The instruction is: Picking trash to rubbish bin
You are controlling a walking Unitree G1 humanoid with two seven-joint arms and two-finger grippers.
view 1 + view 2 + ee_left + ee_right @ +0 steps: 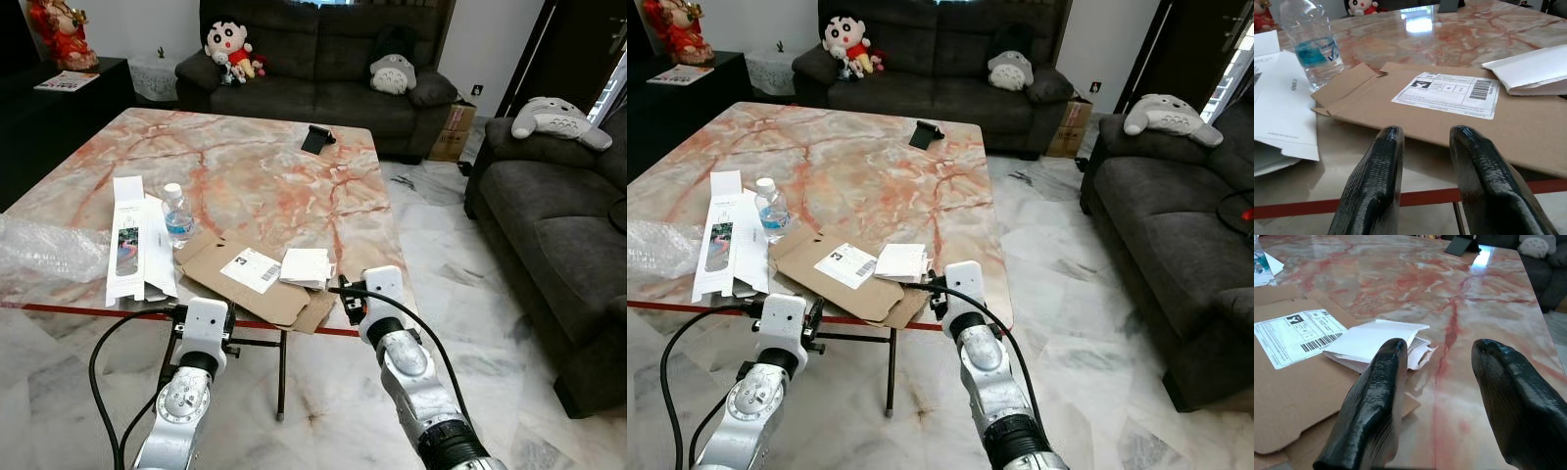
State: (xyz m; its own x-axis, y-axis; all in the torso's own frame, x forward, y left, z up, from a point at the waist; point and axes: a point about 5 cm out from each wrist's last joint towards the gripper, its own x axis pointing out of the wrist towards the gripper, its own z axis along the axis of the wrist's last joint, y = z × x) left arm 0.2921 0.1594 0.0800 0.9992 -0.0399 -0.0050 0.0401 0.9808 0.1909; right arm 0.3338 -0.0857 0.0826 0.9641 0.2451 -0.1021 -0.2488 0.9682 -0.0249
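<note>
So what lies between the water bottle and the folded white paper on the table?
The flattened cardboard mailer with its white shipping label spans that stretch, from the water bottle across to the folded white paper, which rests on its far edge. The left eye view shows it.

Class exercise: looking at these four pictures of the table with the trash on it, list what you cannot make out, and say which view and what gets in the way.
- Shipping label text on the flattened cardboard: too small in every view.
- Bubble wrap: cut off by the left eye view's edge.
- Underside of the folded white paper: partly hidden behind the right claw.
- Rubbish bin: its location cannot be told.
</note>
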